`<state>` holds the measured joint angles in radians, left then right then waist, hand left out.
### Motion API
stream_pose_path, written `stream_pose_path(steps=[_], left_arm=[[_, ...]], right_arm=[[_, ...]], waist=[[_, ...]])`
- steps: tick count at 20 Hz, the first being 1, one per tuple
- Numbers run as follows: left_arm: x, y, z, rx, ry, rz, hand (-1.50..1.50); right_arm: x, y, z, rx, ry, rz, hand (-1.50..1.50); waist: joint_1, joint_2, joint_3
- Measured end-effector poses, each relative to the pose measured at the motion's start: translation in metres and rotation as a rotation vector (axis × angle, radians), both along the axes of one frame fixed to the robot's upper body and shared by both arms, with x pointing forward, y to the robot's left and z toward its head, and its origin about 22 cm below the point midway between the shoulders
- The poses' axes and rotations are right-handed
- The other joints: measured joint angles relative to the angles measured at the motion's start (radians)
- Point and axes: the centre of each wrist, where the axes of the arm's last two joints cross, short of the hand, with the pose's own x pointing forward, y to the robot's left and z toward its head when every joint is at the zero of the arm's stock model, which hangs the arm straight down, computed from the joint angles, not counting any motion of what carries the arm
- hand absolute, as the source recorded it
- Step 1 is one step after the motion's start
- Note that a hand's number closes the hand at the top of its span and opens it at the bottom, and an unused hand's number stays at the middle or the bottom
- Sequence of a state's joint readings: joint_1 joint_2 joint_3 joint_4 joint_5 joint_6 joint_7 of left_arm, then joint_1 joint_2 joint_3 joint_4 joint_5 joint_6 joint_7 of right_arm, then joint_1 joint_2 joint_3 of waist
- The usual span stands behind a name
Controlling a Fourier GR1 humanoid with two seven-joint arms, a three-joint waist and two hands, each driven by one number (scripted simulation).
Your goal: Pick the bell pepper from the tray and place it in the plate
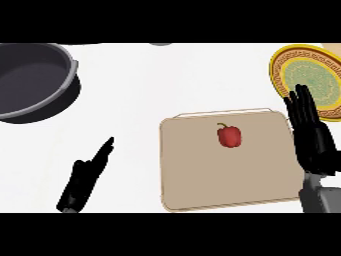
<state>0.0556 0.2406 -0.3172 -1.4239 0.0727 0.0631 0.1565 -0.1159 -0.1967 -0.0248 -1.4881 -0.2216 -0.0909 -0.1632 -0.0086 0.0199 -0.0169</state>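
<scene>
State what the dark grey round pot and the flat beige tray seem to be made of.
Dark grey round pot: probably metal, matte, judging by its even grey and thin pale rim. Flat beige tray: possibly wood or plastic, matte; plain tan surface, no grain visible.

Your worktop [173, 80]: tray in the middle, pot far left, plate far right.

You have the tray [202, 180] lying near the front, just right of centre, with the bell pepper [229, 135] on its rear half, midway across. The pot [25, 80] stands at the back left, well apart from the tray. The plate [317, 82] lies at the back right, just beyond the tray's right rear corner. Your right hand [309, 130] stands along the tray's right edge, its fingertips over the plate's near rim. Your left hand [88, 177] lies left of the tray, before the pot.
</scene>
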Motion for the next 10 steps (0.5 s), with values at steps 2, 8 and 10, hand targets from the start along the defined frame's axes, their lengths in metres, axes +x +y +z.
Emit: stream_pose_path(steps=[2, 8, 10], left_arm=[[0.005, -0.009, 0.005, -0.059, -0.027, -0.019, 0.00], [0.015, 0.014, 0.009, -0.077, -0.025, 0.144, 0.00], [0.019, 0.012, 0.013, -0.107, -0.026, 0.165, 0.00]], right_arm=[[0.011, -0.001, 0.017, -0.042, -0.026, 0.012, 1.50], [0.040, -0.042, 0.093, -0.459, -0.194, -0.009, 1.50], [0.045, -0.051, 0.096, -0.529, -0.224, -0.127, -1.50]], waist=[[0.003, -0.009, 0.006], [0.025, -0.015, 0.004], [0.025, -0.015, 0.009]])
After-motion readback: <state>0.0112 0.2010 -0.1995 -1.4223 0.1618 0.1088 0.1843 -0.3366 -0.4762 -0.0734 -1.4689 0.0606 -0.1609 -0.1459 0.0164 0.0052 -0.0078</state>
